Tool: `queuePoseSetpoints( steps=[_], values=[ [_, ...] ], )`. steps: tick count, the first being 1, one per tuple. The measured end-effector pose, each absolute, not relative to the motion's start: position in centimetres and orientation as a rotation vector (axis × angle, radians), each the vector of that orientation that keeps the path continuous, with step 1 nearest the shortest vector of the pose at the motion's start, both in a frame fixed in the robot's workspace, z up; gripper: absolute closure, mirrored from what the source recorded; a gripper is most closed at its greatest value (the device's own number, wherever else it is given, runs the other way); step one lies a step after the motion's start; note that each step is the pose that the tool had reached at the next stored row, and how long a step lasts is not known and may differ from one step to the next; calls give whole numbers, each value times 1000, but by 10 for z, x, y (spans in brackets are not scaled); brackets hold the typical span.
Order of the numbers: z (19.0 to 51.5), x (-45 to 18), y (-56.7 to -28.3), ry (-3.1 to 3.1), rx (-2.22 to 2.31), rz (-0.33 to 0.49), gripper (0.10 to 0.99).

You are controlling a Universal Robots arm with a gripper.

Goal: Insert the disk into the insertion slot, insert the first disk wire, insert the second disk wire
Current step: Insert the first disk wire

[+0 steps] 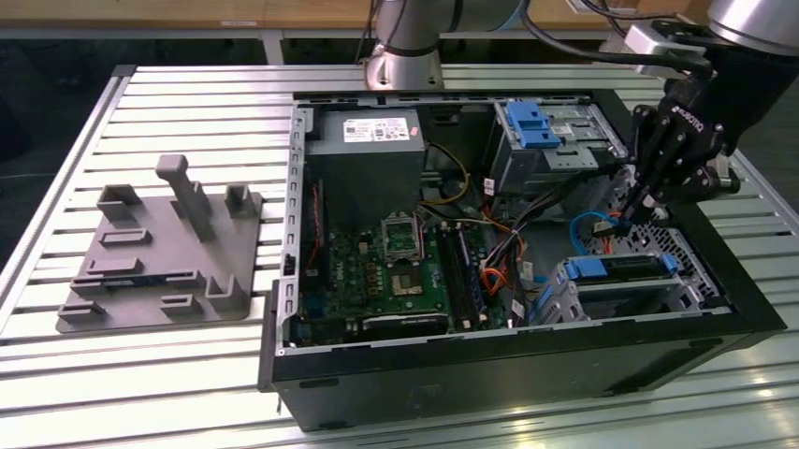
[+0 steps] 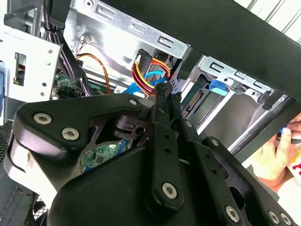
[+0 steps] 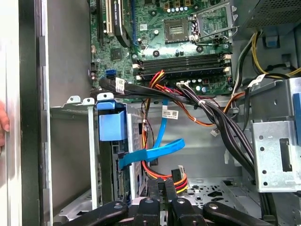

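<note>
The disk (image 1: pixel 620 268), in its blue carrier (image 3: pixel 112 125), sits inside the silver insertion slot (image 1: pixel 680 285) at the case's corner on the exterior view's right. A flat blue disk wire (image 3: pixel 153 151) runs to the disk's rear edge. My gripper (image 1: pixel 633 211) hangs inside the case just beyond the slot. In both wrist views its fingers (image 3: pixel 162 188) stand close together on a black connector (image 3: pixel 178 174) with red, yellow and orange leads (image 2: pixel 149 66). That connector is a short way from the disk's rear edge (image 3: pixel 121 181).
A grey cage with a blue latch (image 1: pixel 537 126) stands at the case's far side. Black cable bundles (image 3: pixel 207 110) cross above the green motherboard (image 1: pixel 399 267). A person's hand (image 2: pixel 277 150) rests outside the case wall. A grey fixture plate (image 1: pixel 163 253) lies at the exterior view's left.
</note>
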State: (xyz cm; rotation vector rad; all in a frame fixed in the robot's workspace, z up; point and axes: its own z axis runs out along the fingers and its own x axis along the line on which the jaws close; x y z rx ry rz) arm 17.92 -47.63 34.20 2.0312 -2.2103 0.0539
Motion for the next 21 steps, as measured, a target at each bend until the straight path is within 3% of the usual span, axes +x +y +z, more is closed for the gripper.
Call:
queuePoseSetpoints(
  steps=[21],
  values=[
    [345, 180, -506, -2225, 2045, 1, 922]
  ],
)
